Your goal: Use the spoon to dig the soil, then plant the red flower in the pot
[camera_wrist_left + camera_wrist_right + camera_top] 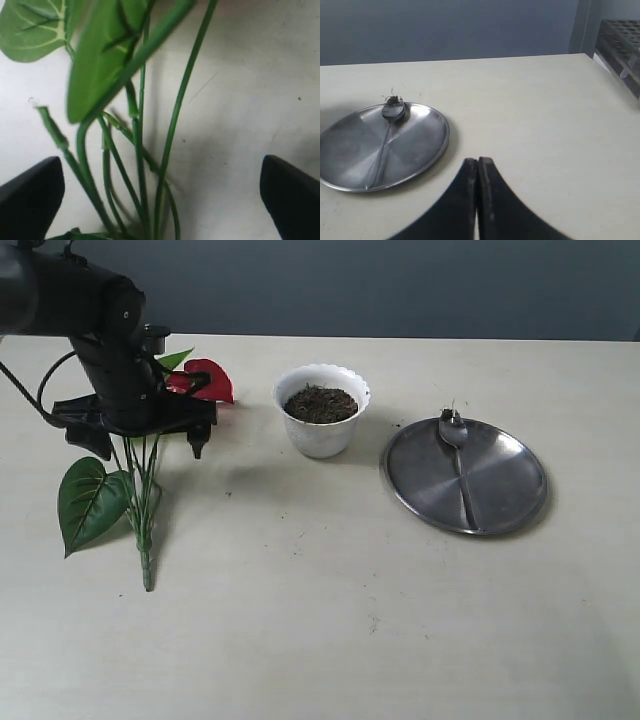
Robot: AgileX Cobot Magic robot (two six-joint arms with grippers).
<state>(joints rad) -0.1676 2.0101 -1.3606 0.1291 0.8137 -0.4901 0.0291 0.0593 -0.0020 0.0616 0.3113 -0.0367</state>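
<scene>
The red flower (208, 378) lies flat on the table at the left, its green stems (145, 505) running toward the front. My left gripper (150, 445) hangs open just above those stems, one finger on each side, nothing gripped. In the left wrist view the stems (142, 165) pass between the wide-apart fingertips (30, 200). The white scalloped pot (322, 412) holds dark soil (320, 403). The spoon (456, 440) rests on the steel plate (510, 490), with a bit of soil on its bowl (393, 109). My right gripper (478, 162) is shut and empty, out of the exterior view.
A large green leaf (88, 502) spreads at the front left of the stems. The plate (420, 150) sits right of the pot. A dark rack (620, 47) stands beyond the table's right edge in the right wrist view. Small soil crumbs dot the table.
</scene>
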